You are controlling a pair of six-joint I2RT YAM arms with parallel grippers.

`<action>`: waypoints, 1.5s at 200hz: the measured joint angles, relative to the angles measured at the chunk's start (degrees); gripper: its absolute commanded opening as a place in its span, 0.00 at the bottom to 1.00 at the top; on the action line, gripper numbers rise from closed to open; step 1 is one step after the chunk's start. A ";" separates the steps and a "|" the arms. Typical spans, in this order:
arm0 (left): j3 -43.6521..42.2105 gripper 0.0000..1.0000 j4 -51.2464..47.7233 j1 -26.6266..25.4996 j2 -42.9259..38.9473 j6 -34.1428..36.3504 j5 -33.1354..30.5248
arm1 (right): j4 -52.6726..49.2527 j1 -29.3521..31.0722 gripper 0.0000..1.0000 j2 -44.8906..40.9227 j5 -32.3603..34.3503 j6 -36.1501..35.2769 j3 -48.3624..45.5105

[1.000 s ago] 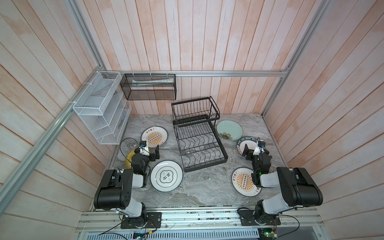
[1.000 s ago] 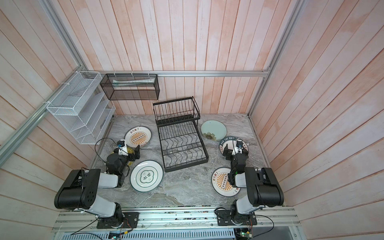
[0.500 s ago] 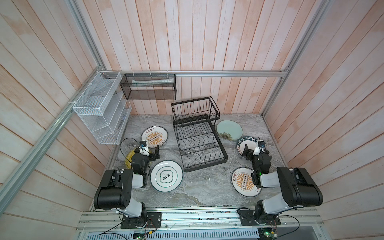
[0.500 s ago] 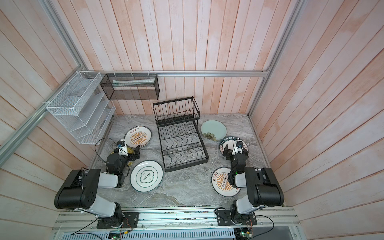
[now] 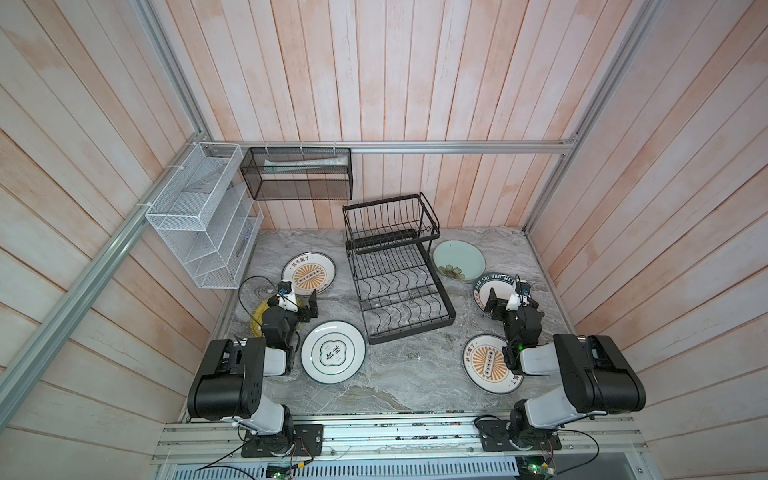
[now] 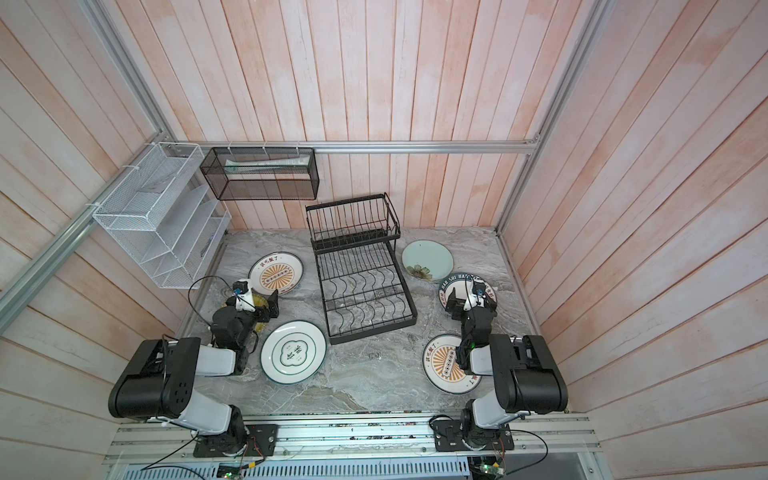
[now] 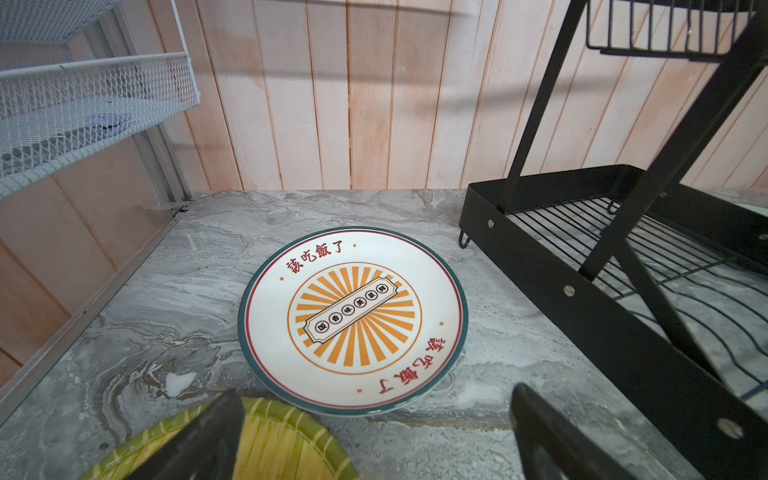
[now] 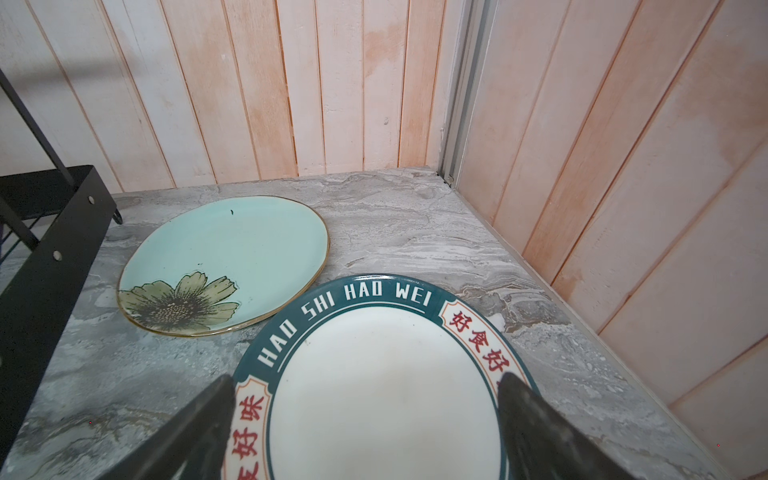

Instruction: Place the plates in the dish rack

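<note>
Beneath the spread right claw (image 8: 365, 379) lies the lettered plate (image 8: 382, 419).

Left arm (image 5: 232, 374), right arm (image 5: 582, 374): same build. Boxy black joint housings, rounded white links. Black base plates (image 5: 282, 440), screwed down. Thin black cable (image 5: 245, 286) loops off left wrist. White-and-blue wrist cameras (image 5: 284, 289). Green light (image 5: 516, 345) on right arm. Left gripper (image 7: 376, 395), right gripper (image 8: 365, 377): matte black wedge jaws.

white mesh shelf (image 5: 199, 232): hung far left | black mesh basket (image 5: 299, 183): hung just beside it | marble tabletop (image 5: 407, 374): grey, veined
</note>
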 measured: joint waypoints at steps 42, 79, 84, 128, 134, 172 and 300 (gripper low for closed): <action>0.02 1.00 0.02 -0.02 0.00 -0.02 -0.11 | 0.17 0.50 0.98 0.00 1.20 -0.04 -0.04; 3.23 1.00 -7.28 -1.22 -3.87 -1.07 -5.16 | 1.20 2.80 0.98 -1.90 6.21 -0.24 -1.33; 3.50 1.00 -7.78 -1.31 -4.70 -1.36 -5.92 | 1.03 2.93 0.98 -2.47 6.99 -0.24 -1.33; 6.25 1.00 -19.02 -1.95 -12.02 -4.48 -13.46 | -5.01 6.16 0.98 -14.67 15.76 -0.22 -0.20; 7.17 1.00 -21.16 -2.03 -13.27 -5.14 -14.19 | -5.55 6.27 0.98 -16.61 16.37 0.00 -0.31; 8.15 1.00 -29.55 -3.15 -26.62 -12.22 -16.68 | -21.40 6.60 0.98 -31.30 17.07 4.37 2.82; 28.17 1.00 -53.96 -6.21 -29.90 -30.08 -6.10 | -57.40 7.19 0.98 -47.08 9.75 15.12 10.88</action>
